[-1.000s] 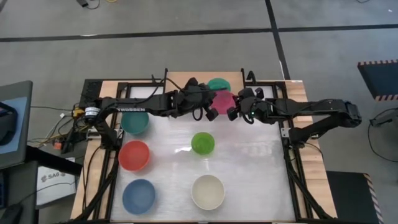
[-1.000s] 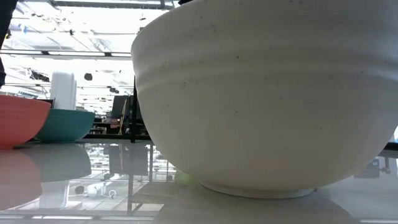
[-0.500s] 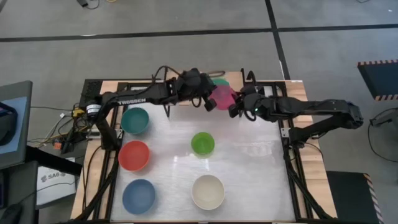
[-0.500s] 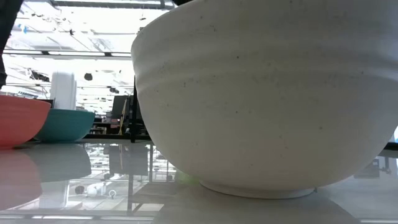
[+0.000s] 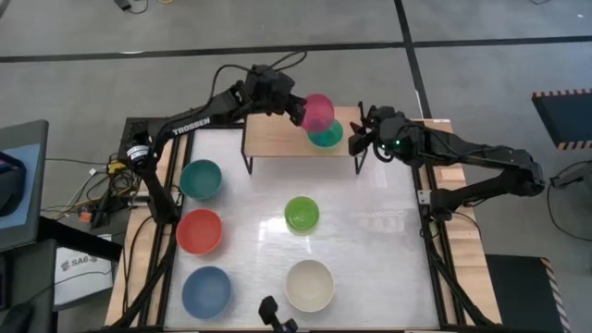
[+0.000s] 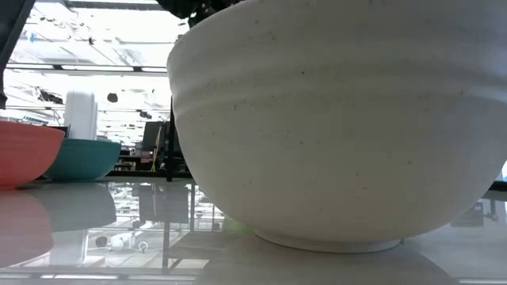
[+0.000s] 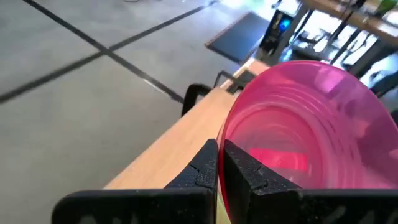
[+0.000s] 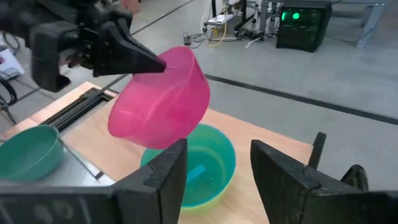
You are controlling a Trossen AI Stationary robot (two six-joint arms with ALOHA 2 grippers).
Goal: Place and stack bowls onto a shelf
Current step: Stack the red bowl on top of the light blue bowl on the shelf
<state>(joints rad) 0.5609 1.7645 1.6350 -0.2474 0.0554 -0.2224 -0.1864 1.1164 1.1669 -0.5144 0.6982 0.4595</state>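
The pink bowl (image 5: 318, 113) hangs tilted in the air above the right half of the shelf (image 5: 277, 141), its opening turned sideways rather than up. It is smooth, glossy plastic, round, with faint rings inside. The left gripper (image 7: 221, 163) has its two dark fingers pressed together on the bowl's rim, one finger inside and one outside the wall, so the bowl juts out beyond the fingertips. Just under it, on the shelf's light wood top, sits a cyan bowl (image 8: 208, 163) upright, nested in a yellow one whose rim barely shows.

The right gripper (image 8: 217, 162) waits near the shelf's right end with its fingers spread apart and nothing between them, close to the pink bowl but not touching it.

On the white table (image 5: 370, 250) below stand the teal bowl (image 5: 200, 178), red bowl (image 5: 200, 230), blue bowl (image 5: 205, 291), green bowl (image 5: 302, 214) and speckled cream bowl (image 5: 309, 284), all upright and apart.
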